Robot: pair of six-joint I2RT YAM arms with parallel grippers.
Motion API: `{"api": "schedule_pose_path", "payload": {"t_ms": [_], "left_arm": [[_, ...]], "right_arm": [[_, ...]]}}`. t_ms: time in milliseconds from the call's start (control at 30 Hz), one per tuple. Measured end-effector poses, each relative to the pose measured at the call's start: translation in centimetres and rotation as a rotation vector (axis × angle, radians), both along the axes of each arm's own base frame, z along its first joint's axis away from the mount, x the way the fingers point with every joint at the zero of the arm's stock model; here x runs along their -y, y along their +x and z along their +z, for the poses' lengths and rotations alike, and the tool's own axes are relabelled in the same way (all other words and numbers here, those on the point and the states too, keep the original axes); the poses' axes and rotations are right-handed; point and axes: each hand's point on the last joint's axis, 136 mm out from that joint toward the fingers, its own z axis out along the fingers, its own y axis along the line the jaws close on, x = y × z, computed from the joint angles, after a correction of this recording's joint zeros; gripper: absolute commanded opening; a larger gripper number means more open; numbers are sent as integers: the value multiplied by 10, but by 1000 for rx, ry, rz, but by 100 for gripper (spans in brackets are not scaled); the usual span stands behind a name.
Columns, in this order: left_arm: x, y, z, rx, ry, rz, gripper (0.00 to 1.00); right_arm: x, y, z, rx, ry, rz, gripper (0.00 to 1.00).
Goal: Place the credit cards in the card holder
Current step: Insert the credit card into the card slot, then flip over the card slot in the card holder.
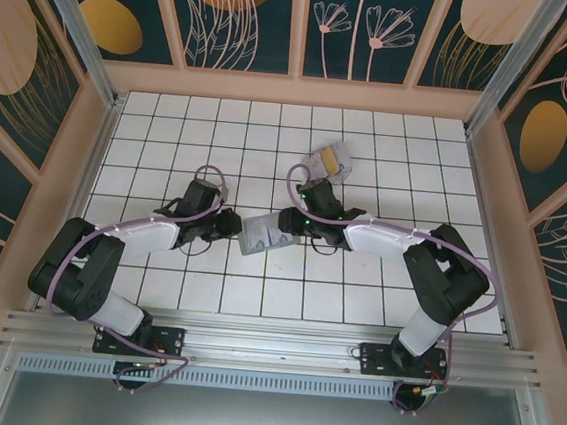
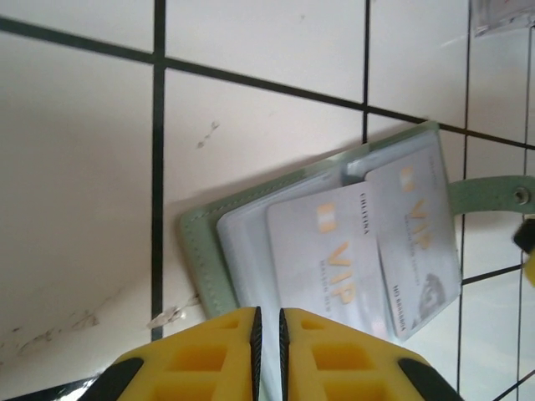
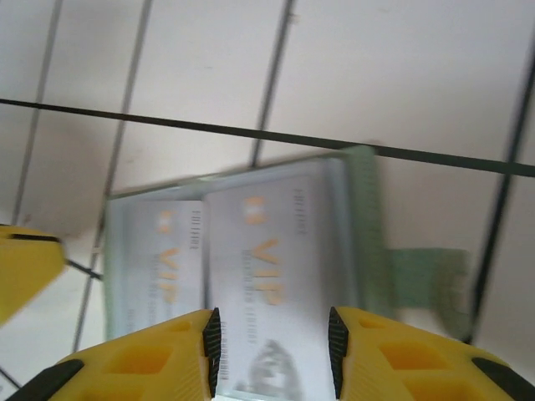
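Top external view: card holder (image 1: 259, 232) lies open on the white tiled table (image 1: 355, 302) at the centre of the frame, between the two arms. Left wrist view: card holder (image 2: 197, 244) lies flat and tilted, green rim around a paler inside, with two pale credit cards (image 2: 334, 267) marked VIP side by side on it and overlapping. Its strap (image 2: 493, 194) sticks out to the right. Right wrist view, blurred: the same two credit cards (image 3: 267, 267) rest on the card holder (image 3: 364, 209). A further stack of cards (image 1: 331, 159), one of them yellow-orange, sits above centre in the top external view, well apart. Left gripper (image 2: 267, 316) stands at the holder's left edge, jaws clenched to a thin slit; contact cannot be told. Right gripper (image 3: 272, 322) hangs over the right-hand card, jaws released and spread.
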Motion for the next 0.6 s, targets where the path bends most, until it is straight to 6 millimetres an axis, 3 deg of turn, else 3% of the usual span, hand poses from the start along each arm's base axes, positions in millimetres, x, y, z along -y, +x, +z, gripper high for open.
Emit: {"api": "schedule_pose_path", "payload": {"t_ms": [100, 333, 600], "left_arm": [[4, 3, 3, 2, -11, -8, 19], [14, 3, -2, -17, -12, -35, 20], [15, -1, -15, -52, 1, -43, 22]], "right_arm": [[8, -2, -8, -29, -3, -11, 40], [-1, -5, -7, -49, 46, 12, 41], [-2, -10, -30, -100, 29, 23, 41]]}}
